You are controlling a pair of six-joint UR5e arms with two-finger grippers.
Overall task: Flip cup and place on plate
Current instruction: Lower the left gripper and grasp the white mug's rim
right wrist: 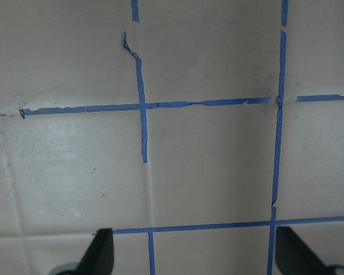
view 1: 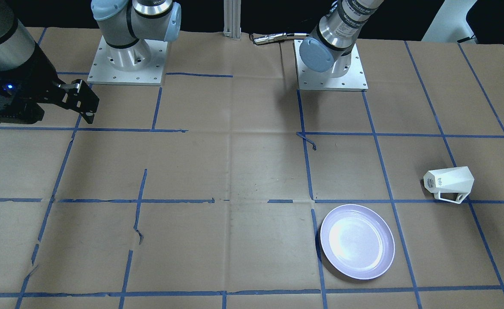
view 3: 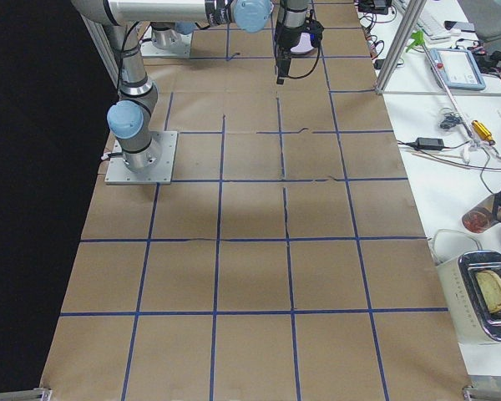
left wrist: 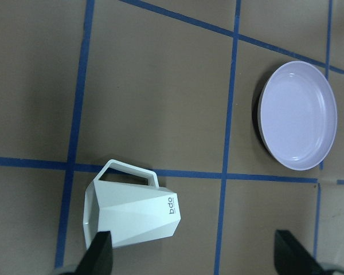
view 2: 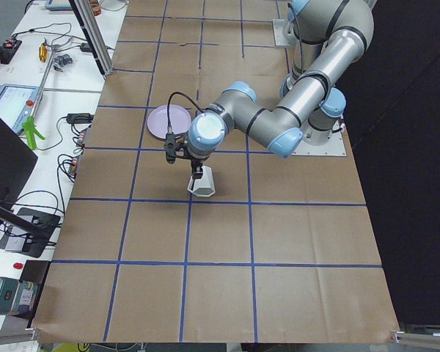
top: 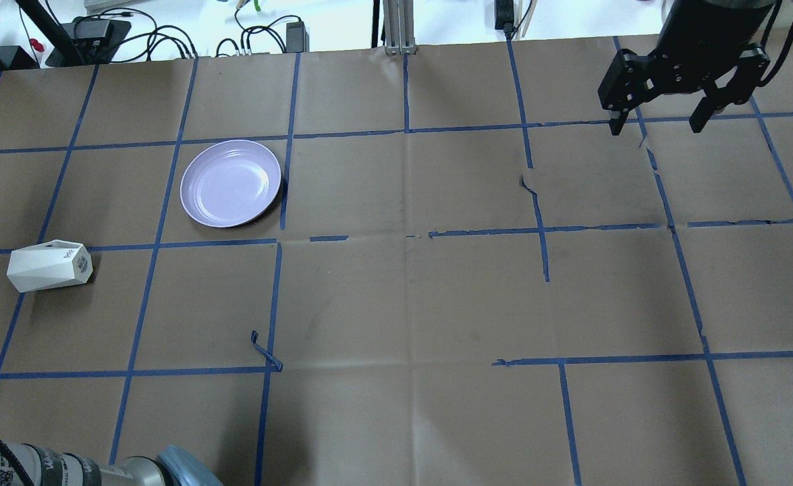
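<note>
The white faceted cup (view 1: 448,183) lies on its side on the table paper, its base with blue lettering turned toward the plate's side; it also shows in the overhead view (top: 50,265). The pale lavender plate (view 1: 357,241) is empty, a short way from the cup. My left gripper (left wrist: 195,259) is open and hovers above the cup (left wrist: 135,213), one fingertip (left wrist: 101,255) over the cup's edge. The plate (left wrist: 298,116) lies off to the side in that view. My right gripper (top: 659,125) is open and empty, high over the far right of the table.
The table is covered in brown paper (top: 409,290) with a grid of blue tape. The two arm bases (view 1: 127,60) stand at the robot's side. Cables and gear (top: 99,30) lie beyond the far edge. A peeled tape end (top: 264,351) sticks up near the middle.
</note>
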